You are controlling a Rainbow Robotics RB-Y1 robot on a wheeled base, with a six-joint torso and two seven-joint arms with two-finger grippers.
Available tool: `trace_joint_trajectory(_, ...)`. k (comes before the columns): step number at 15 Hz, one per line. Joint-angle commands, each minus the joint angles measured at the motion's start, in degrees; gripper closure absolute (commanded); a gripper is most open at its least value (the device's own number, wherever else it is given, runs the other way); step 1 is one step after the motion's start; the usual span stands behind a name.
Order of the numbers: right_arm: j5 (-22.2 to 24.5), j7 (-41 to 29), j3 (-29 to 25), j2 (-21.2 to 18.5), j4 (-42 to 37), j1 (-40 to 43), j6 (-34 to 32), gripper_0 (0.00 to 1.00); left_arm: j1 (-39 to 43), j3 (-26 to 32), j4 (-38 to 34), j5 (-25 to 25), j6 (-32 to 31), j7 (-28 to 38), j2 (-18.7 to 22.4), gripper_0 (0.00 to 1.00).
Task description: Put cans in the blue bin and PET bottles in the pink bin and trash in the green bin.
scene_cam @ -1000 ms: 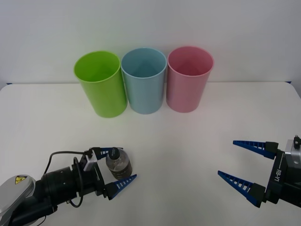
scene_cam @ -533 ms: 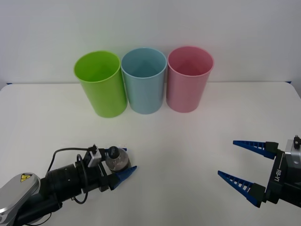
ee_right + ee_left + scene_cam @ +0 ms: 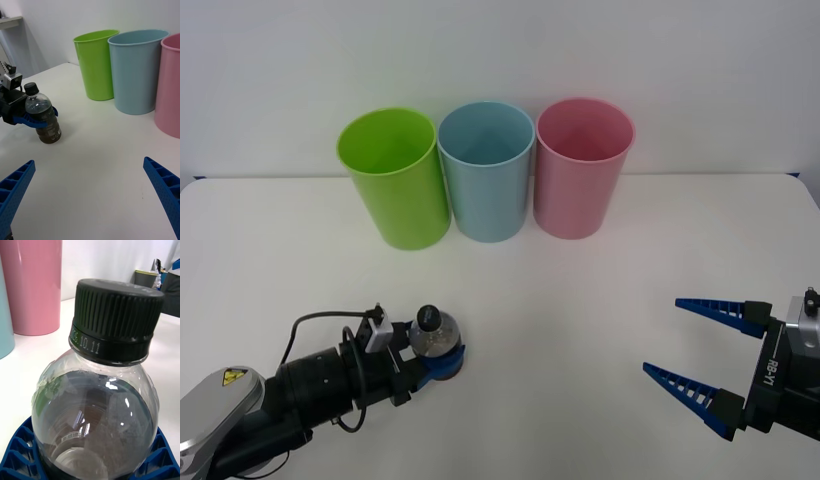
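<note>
PET bottle (image 3: pixel 432 342) stands lower left on the tabletop (image 3: pixel 580 300), left claw (image 3: pixel 442 362) clamped round it, its fingers mostly hidden. Right claw (image 3: pixel 700 345) spread wide, lower right, partly cut off.

The green bin (image 3: pixel 393 178), the blue bin (image 3: pixel 486 171) and the pink bin (image 3: pixel 583 167) stand in a tight row across the upper middle of the front view, sides touching or nearly so, with no passage between them; their mouths are open from above; the bench (image 3: pixel 560 300) lies bare from the row down to the lower frame; the left end effector (image 3: pixel 438 357), closed around the PET bottle (image 3: pixel 434 344), occupies lower left; the right end effector (image 3: pixel 700 345), fingers spread, occupies lower right.
</note>
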Motion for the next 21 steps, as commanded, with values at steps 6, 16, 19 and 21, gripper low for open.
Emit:
trace_joint_trajectory(6,0.0,0.0,0.0,0.0,0.0,0.0,0.0,0.0,-0.5,-3.0,-16.1,1.8,12.0,12.0,7.2,0.95)
trace_joint_trajectory(16,0.0,0.0,0.0,0.0,0.0,0.0,0.0,0.0,-10.0,-3.1,-26.4,8.4,19.6,27.9,23.7,0.95)
trace_joint_trajectory(19,0.0,0.0,0.0,0.0,0.0,0.0,0.0,0.0,-17.8,-5.9,-26.4,7.6,20.6,34.0,24.0,0.95)
trace_joint_trajectory(21,0.0,0.0,0.0,0.0,0.0,0.0,0.0,0.0,-26.1,-12.0,-26.2,6.9,26.1,39.6,24.4,0.95)
